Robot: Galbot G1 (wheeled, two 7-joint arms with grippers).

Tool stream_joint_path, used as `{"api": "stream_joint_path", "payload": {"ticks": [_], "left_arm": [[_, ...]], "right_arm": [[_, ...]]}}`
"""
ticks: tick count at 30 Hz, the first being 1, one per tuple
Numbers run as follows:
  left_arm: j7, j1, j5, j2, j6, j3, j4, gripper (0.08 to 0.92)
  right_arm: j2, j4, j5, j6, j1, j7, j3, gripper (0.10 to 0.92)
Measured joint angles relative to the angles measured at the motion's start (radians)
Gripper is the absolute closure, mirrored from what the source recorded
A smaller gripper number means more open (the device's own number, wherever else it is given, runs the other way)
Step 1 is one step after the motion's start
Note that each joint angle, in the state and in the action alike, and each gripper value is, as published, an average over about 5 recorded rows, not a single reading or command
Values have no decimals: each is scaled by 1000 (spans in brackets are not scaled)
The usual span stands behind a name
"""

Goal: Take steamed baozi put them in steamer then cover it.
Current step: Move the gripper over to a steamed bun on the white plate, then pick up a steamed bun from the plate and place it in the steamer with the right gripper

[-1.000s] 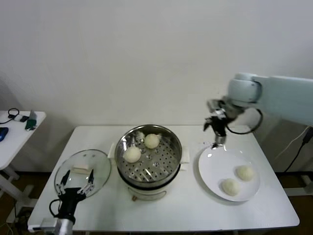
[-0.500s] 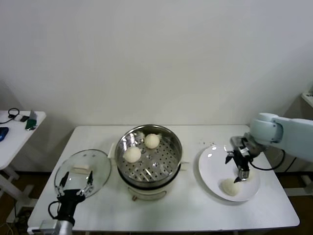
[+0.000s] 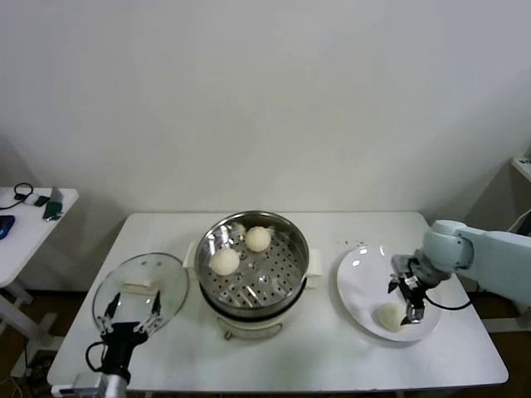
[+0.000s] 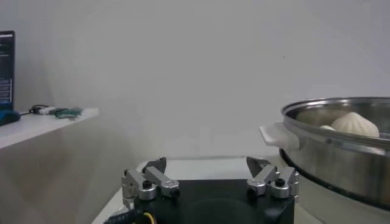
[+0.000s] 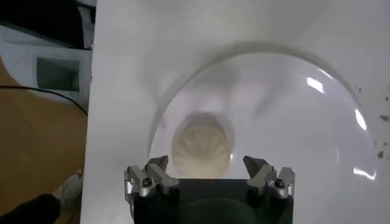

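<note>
R gripper (image 3: pixel 410 303) fingers apart over plate (image 3: pixel 358 286) baozi (image 5: pixel 201 145).

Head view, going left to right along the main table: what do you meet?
Left tool → cover → steamer → plate → right tool.
</note>
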Motion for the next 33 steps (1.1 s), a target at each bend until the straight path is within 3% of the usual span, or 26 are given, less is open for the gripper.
{"api": "stream_joint_path", "payload": {"ticks": [12, 25, 33], "left_arm": [[1, -4, 1, 7, 4, 2, 5, 177], [1, -5, 5, 5, 7, 8, 3, 177], [0, -1, 9, 5, 7, 4, -3, 177]], "right_arm": [[6, -36, -40, -18, -141, 15, 119, 205], [8, -53, -55, -11, -169, 12, 155, 323], [19, -49, -27, 39, -36, -28, 86, 346]]}}
